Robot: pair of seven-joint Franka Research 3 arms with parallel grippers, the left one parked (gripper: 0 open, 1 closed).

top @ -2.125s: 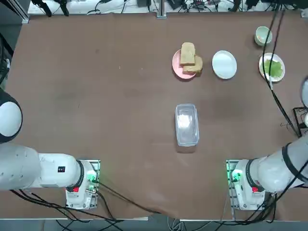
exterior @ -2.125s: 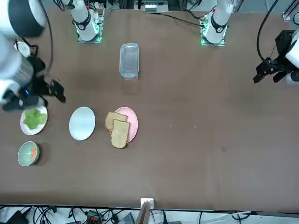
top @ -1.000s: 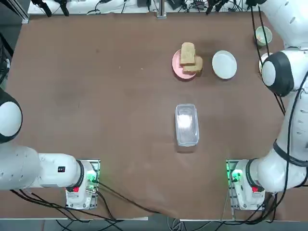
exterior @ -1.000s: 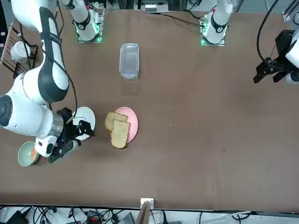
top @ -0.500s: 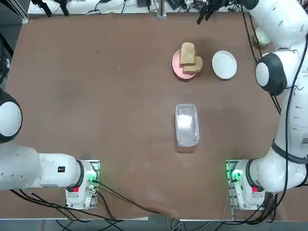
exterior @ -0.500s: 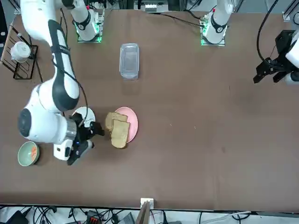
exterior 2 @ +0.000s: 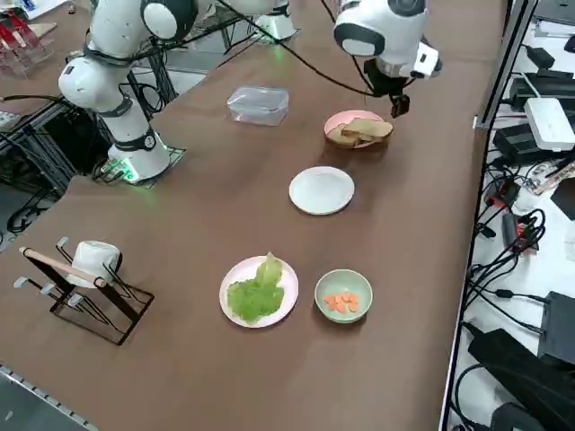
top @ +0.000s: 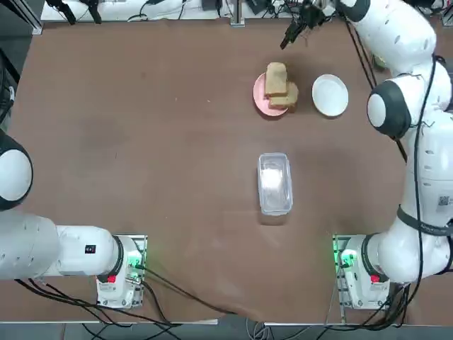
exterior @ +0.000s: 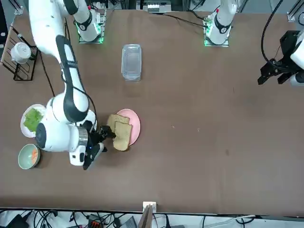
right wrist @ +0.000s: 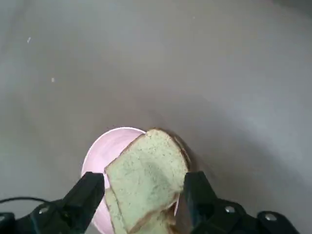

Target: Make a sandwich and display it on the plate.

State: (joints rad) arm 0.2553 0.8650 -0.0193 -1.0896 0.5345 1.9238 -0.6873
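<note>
Open right gripper (right wrist: 141, 197) poised above two bread slices (right wrist: 146, 178) on pink plate (right wrist: 109, 146), white plate (exterior 2: 321, 190) nearby; light, crumbly toast, likely best pinched by opposite edges.

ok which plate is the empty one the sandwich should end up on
Find the pink plate with the bread slices, under the open right gripper. The empty white plate lies beside it, bare, unlike the white plate holding lettuce.
</note>
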